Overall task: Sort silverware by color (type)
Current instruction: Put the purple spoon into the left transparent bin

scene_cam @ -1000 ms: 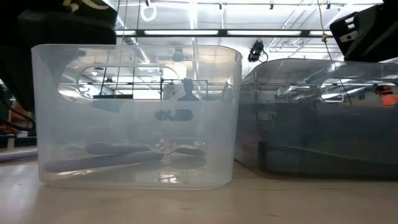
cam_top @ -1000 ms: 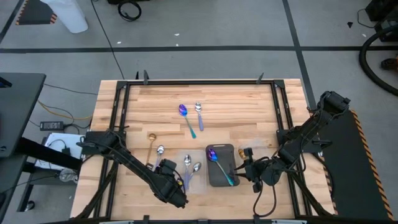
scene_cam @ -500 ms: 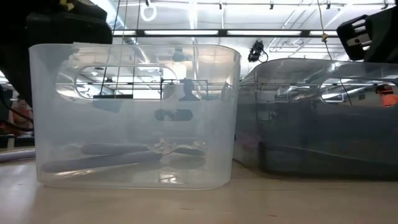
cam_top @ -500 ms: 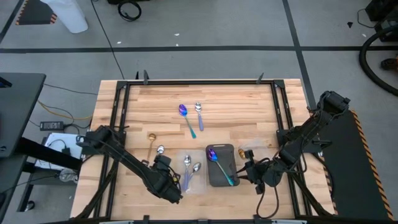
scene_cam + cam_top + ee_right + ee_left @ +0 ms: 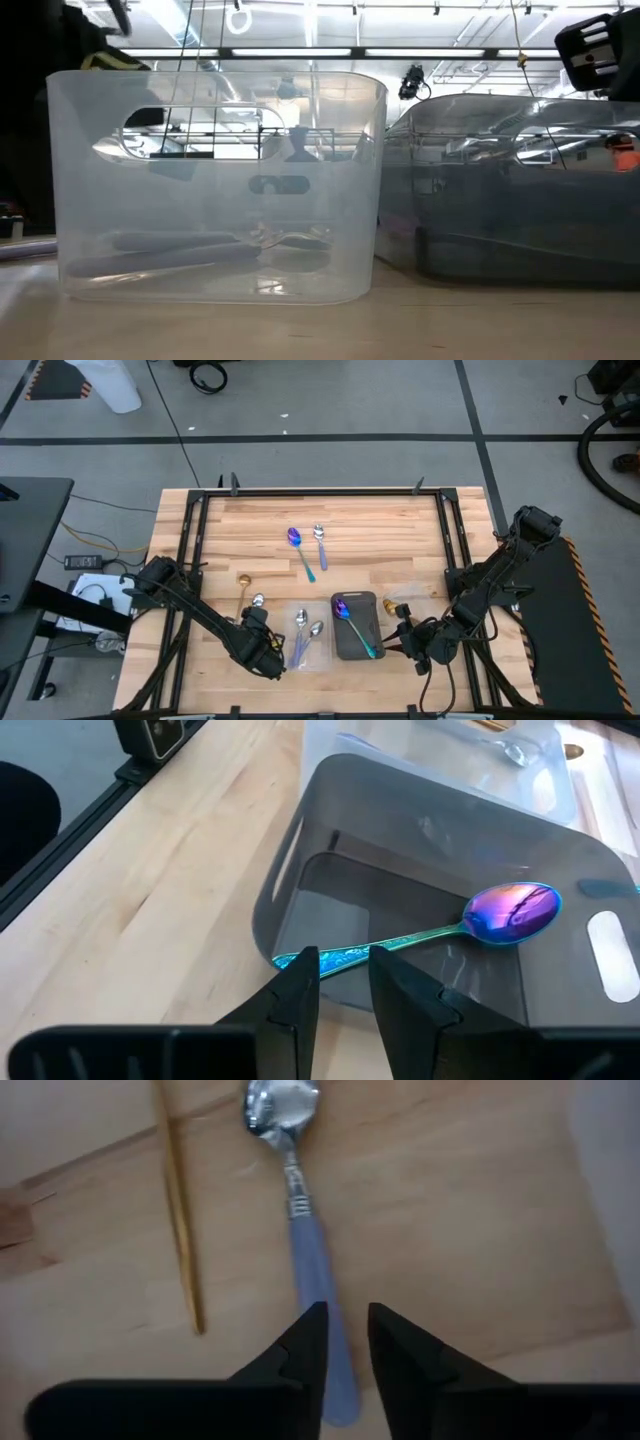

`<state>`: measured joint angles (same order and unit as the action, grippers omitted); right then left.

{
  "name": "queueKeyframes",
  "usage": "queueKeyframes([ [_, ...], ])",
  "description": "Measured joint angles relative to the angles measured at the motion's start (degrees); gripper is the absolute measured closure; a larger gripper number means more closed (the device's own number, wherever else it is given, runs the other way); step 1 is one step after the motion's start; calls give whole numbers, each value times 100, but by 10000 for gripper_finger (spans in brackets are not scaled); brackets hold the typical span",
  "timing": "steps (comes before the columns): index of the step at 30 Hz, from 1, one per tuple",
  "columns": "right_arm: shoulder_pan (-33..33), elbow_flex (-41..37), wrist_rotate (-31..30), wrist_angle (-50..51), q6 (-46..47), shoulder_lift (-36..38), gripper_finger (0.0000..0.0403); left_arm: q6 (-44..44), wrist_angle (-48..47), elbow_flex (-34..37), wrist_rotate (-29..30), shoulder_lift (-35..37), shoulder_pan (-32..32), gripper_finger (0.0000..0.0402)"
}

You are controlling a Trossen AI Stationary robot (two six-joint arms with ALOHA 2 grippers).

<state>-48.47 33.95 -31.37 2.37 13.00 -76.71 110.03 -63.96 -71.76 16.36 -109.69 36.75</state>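
You have a pale butcher-block table [image 5: 380,530] with plank seams, and near its front edge a clear plastic tray [image 5: 309,632] beside a smoky dark tray [image 5: 352,622], both rounded rectangles. From overhead the clear tray holds two silver spoons [image 5: 307,627]; the level view shows them only as blurred grey shapes through its wall, and the dark tray's contents are hidden there. The dark tray holds a rainbow spoon [image 5: 513,910] with a purple-blue bowl and teal stem. Toward the table's twelve o'clock lie another rainbow spoon [image 5: 300,549] and a small silver spoon [image 5: 320,542], side by side. At the clear tray's nine o'clock lie a gold spoon [image 5: 243,591] and a blue-handled spoon [image 5: 292,1190]. Your left gripper [image 5: 346,1342] hovers over that blue handle, fingers slightly parted, gripping nothing. Your right gripper [image 5: 343,978] sits at the dark tray's three o'clock, fingers narrowly apart and empty. A gold piece [image 5: 389,603] beside it is hard to make out.
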Motion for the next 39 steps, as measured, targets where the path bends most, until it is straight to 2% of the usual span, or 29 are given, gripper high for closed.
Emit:
queueKeyframes([
  [6, -71, 0, -55, 54, -11, 0, 302, 15, -37, 162, 0, 0, 1, 250],
  [11, -111, -2, -56, 74, 11, 0, 302, 36, 271, 494, -15, 154, -29, 234],
  [16, -165, -2, -57, 76, 28, 0, 302, 71, 825, 1140, 42, 654, -63, 241],
  [22, -172, -2, -72, 89, 54, 0, 302, 119, 1928, 1947, 50, 1118, -124, 246],
  [32, -172, -4, -200, 188, 96, -2, 302, -398, 2183, 2038, -290, 1091, -440, 249],
  [35, -172, -4, -204, 197, 114, -2, 302, -534, 2196, 2033, -384, 1080, -505, 267],
  [39, -172, -4, -206, 240, 190, -2, 302, -747, 2238, 2034, -418, 1070, -548, 310],
])
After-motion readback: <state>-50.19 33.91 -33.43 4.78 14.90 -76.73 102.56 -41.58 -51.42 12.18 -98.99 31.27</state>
